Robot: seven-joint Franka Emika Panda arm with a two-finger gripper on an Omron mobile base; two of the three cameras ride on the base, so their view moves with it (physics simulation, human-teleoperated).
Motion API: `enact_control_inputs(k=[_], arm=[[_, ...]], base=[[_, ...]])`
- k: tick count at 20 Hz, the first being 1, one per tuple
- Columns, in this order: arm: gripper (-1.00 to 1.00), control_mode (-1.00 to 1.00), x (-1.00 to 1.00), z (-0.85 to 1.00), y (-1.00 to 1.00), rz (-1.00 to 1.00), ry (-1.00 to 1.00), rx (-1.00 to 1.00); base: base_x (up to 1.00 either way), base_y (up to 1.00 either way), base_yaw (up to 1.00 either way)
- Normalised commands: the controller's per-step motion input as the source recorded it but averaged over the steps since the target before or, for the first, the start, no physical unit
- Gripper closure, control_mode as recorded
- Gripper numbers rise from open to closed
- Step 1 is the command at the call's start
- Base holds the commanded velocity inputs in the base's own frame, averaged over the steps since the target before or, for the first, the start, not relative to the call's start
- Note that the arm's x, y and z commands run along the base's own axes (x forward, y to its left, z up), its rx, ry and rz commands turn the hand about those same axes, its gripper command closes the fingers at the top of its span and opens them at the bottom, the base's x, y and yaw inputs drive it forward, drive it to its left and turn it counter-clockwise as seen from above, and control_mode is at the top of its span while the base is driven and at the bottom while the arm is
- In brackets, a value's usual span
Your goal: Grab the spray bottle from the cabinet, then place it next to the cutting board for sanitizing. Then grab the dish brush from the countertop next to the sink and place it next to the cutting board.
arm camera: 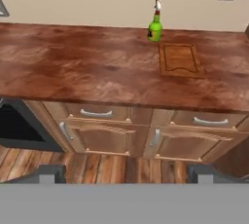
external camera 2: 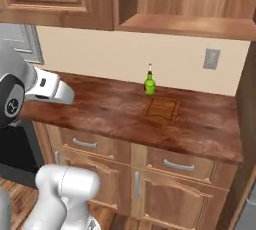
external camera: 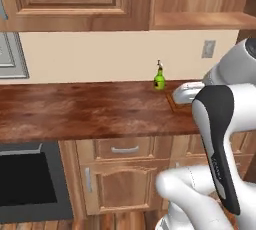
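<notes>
Spray bottle [arm camera: 154, 26] seen upright on countertop [arm camera: 73, 72], just beside cutting board [arm camera: 179, 60], at its eleven o'clock; gripper [arm camera: 125, 173] held wide open, nothing grasped, well back from counter.

Green spray bottle [arm camera: 154, 27] with red neck and white nozzle, upright on the dark reddish countertop [arm camera: 73, 67], well beyond the claw, near the back wall. Just beside it: flat brown cutting board [arm camera: 179, 59].
</notes>
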Motion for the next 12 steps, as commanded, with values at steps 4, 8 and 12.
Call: enact_control_inputs(k=[4,8,12], arm=[[-1.00,1.00,0.00,0.00,0.00,0.00,0.00,0.00],[-1.00,1.00,0.00,0.00,0.00,0.00,0.00,0.00],[-1.00,1.00,0.00,0.00,0.00,0.00,0.00,0.00]], base=[[0.00,0.85,0.77],[0.03,0.56,0.83],[0.70,0.98,0.43]])
